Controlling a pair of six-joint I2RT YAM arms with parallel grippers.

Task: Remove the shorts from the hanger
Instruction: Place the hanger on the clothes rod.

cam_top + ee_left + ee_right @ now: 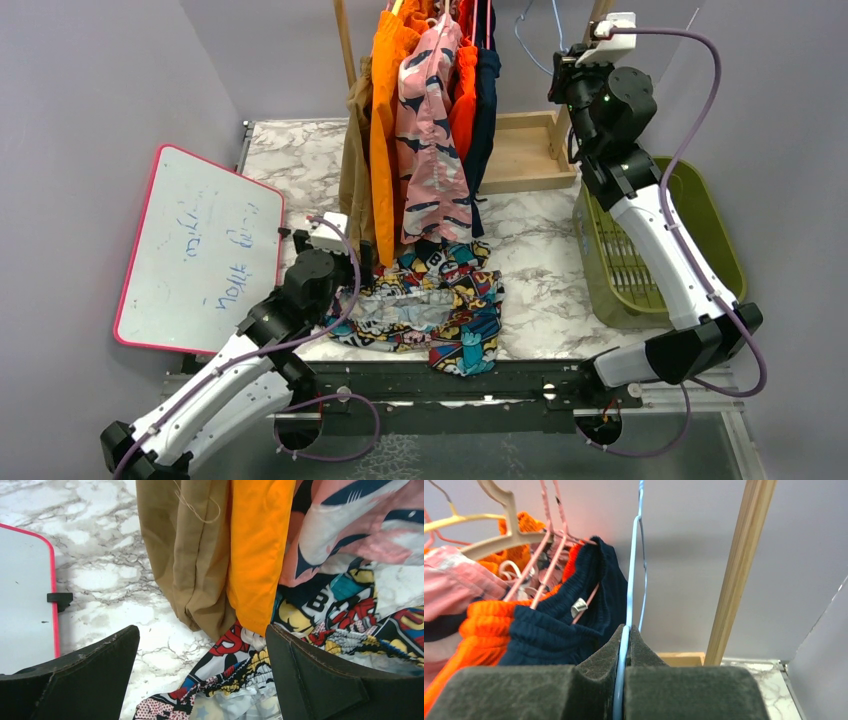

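Right gripper (625,645) pinches blue hanger (640,495), hook cropped.

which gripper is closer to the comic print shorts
Left. The left gripper hangs open over the comic-print shorts; the right gripper is high up, shut on a blue hanger.

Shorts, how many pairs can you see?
5. Four hang side by side on the rack: tan-brown shorts, bright orange shorts, pink shorts, red-orange and navy shorts. The comic-print shorts lie on the table below. Others may be hidden between them.

Lab booth: grey partitions (80,90), marble tabletop (545,262)
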